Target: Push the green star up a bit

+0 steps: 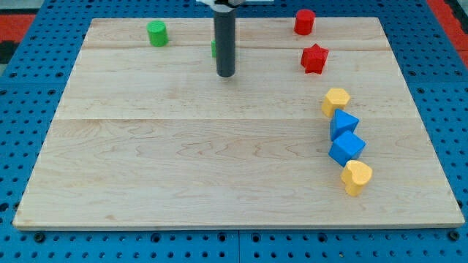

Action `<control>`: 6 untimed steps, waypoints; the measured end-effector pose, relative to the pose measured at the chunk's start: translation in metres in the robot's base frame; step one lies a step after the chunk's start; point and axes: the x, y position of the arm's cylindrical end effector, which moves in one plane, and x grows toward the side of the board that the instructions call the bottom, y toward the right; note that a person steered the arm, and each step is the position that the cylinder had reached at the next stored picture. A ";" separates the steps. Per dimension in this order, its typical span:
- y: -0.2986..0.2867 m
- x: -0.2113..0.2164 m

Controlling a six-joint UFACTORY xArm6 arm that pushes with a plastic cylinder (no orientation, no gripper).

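Note:
My tip (pixel 225 74) stands on the wooden board (pixel 183 168) near the view's top middle. A green block, presumably the green star (pixel 213 49), is almost wholly hidden behind the rod; only a thin green sliver shows at the rod's left edge, just above the tip. Its shape cannot be made out. A green cylinder (pixel 156 33) sits to the left near the view's top edge of the board.
A red cylinder-like block (pixel 304 21) sits at the top right and a red star (pixel 314 58) below it. At the right, a yellow block (pixel 336 101), a blue triangle, a blue cube and a yellow heart-like block (pixel 356 177) form a column.

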 end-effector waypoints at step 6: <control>-0.041 -0.058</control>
